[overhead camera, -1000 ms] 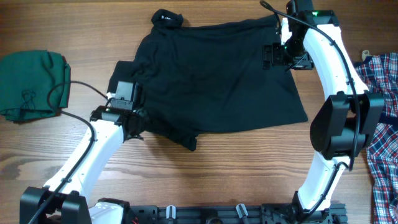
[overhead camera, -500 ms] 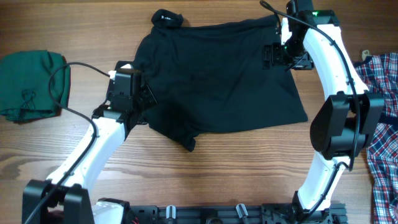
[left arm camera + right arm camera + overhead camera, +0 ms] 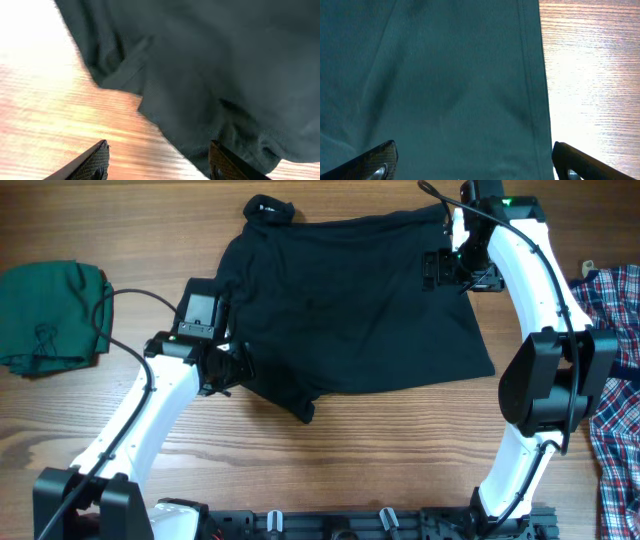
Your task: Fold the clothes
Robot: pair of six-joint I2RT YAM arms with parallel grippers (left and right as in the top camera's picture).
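I think I am mid-fold: the big soft black short-sleeved shirt (image 3: 350, 305) lies on the wooden desk (image 3: 400, 442), just ahead of my open, empty left end effector (image 3: 230, 372) and under my wide-open right end effector (image 3: 440, 272), so next I should pinch an edge.

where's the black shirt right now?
Overhead: the black shirt lies spread across the upper middle, with the left gripper at its lower-left edge and the right gripper over its upper-right corner.

green folded garment (image 3: 45, 315) is lying near the left edge | red-white-blue plaid shirt (image 3: 618, 430) is lying bunched at the right edge, partly out of frame | wooden table (image 3: 380, 440) is bearing both
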